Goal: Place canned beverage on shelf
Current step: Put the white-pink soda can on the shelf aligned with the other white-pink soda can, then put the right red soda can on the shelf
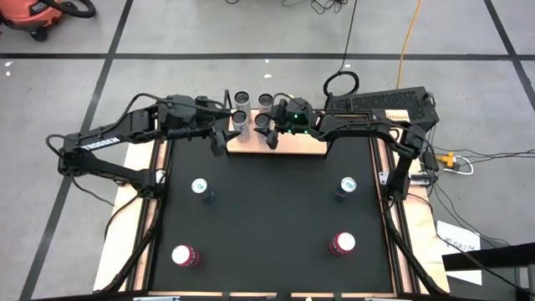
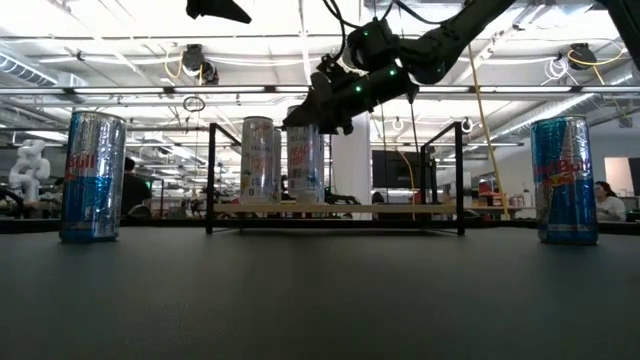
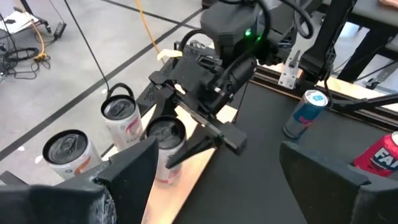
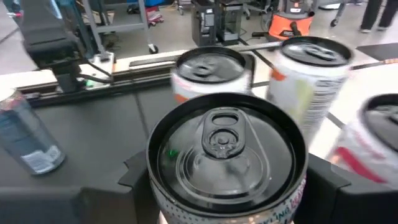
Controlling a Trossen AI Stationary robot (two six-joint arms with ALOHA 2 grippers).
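The shelf point(image 1: 294, 147), a light-wood board with black end rails, stands at the table's far middle. Several cans stand upright on it. My right gripper point(image 1: 269, 132) is shut on the near right one, a silver can with a dark top point(image 4: 224, 143), also in the low view point(image 2: 305, 165). My left gripper point(image 1: 221, 140) is open and empty, above the table by the shelf's left end, its fingers point(image 3: 134, 171) wide apart. My right gripper pinches the can's upper side wall just under the top rim point(image 4: 155, 186), one finger on each opposite side. The fingers point(image 2: 318, 118) come slanting down from the table's right. The can stands upright with its base on the shelf board point(image 2: 400, 207).
Two blue-silver cans point(image 1: 201, 188) point(image 1: 347, 186) stand at mid-table left and right. Two red cans point(image 1: 184, 255) point(image 1: 342, 243) stand nearer the front. Three other cans point(image 1: 242, 100) point(image 1: 266, 100) point(image 1: 240, 119) crowd the shelf's left half. The shelf's right half is bare.
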